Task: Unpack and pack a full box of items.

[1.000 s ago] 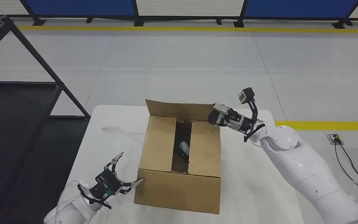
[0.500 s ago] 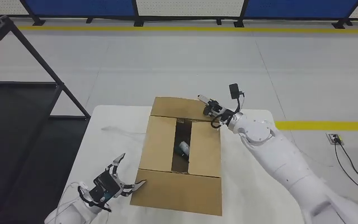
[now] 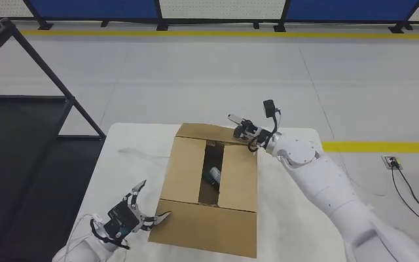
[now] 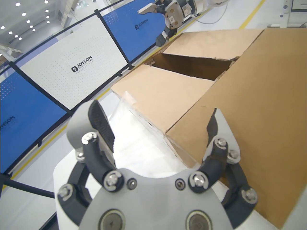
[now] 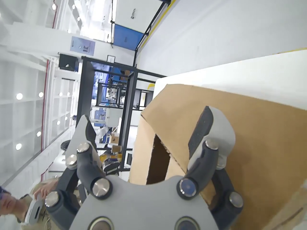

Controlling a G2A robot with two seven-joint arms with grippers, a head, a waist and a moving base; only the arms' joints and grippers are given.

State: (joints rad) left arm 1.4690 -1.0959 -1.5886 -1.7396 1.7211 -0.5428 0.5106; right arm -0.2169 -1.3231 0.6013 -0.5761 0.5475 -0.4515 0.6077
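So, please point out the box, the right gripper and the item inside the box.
box (image 3: 186, 167), top view, a top flap.
right gripper (image 5: 144, 115), right wrist view, between fingertips.
item (image 3: 215, 173), top view, its body.

Industrial hall set up as a robotics test lab, not a home or office. Wide grey painted floor (image 3: 196, 72) w/ yellow lane line (image 3: 196, 33). Work cell fenced by blue partition panels (image 3: 91, 8) & white perforated panels (image 4: 72, 72) on black posts. High ceiling w/ rows of spot lights (image 4: 24, 14). Tall white grid shelving (image 5: 21, 111) along one wall, black-framed workstations (image 5: 108, 89) further back. Black steel frame (image 3: 59, 92) just beside the white table (image 3: 124, 144). Floor socket (image 3: 391, 161) w/ cable near a 2nd yellow strip (image 3: 366, 145).
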